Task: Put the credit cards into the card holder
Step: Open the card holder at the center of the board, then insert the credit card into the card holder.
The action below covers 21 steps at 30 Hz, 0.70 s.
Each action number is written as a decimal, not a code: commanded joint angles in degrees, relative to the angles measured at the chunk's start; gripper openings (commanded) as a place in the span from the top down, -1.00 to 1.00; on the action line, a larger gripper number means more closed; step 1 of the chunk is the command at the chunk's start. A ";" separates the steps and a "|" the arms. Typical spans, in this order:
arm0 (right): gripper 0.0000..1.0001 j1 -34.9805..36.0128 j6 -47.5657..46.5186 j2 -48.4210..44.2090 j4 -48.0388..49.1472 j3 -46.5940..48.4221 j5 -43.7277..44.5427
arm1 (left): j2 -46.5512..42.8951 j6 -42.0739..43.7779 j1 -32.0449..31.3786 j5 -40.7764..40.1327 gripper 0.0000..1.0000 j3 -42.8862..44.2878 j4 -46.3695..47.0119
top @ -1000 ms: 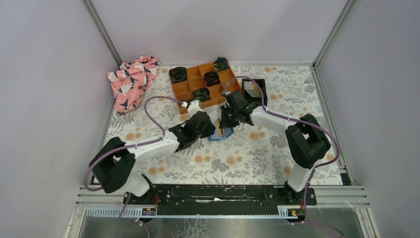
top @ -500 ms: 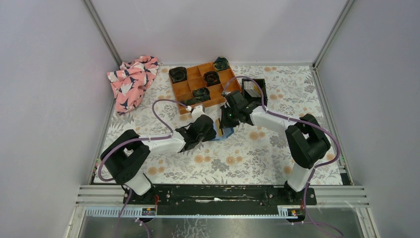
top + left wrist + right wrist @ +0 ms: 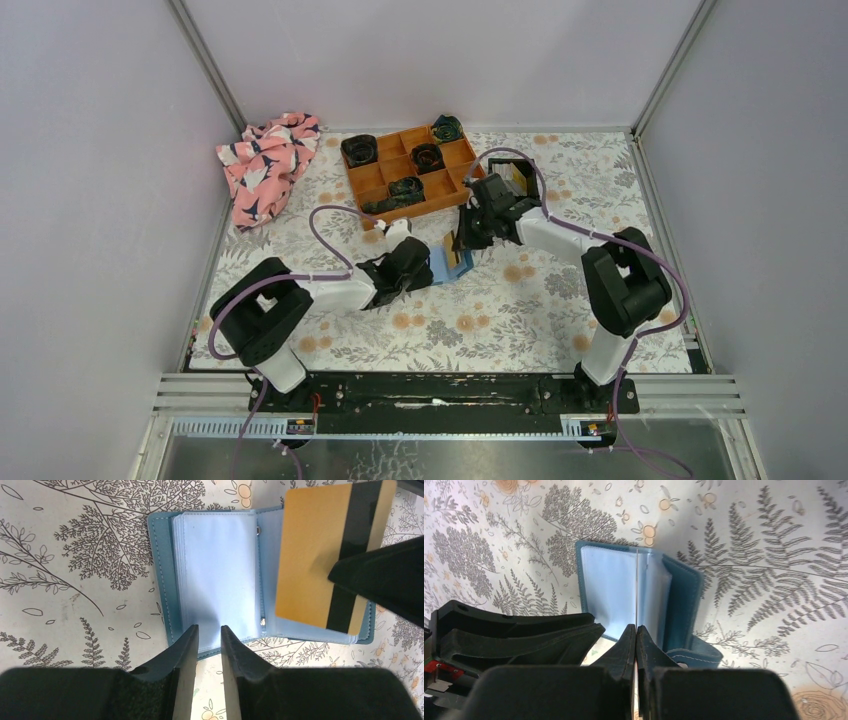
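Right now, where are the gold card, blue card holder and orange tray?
gold card [image 3: 307, 555], left wrist view, gold face left of its black stripe.
blue card holder [image 3: 215, 575], left wrist view, its clear middle sleeve.
orange tray [image 3: 368, 180], top view, a bare compartment.

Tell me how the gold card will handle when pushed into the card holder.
The gold card looks flat and unbent in the right pincer, so probably stiff. Edge-on it is very thin, likely light. Its smooth face may slip.
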 commanded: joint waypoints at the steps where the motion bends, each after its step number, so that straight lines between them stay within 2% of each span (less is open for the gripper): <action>1: 1.00 -2.37 0.09 -2.55 1.91 -0.59 -2.83 | 0.98 0.35 0.47 -1.63 0.40 -1.22 1.72; 12: 1.00 -5.49 3.14 0.70 9.43 -5.08 -13.84 | 1.08 0.63 0.75 -2.26 0.42 -2.16 1.35; 21: 1.00 -6.07 5.15 1.60 13.12 -7.57 -16.27 | -0.47 0.05 0.83 -2.72 0.44 -3.73 0.17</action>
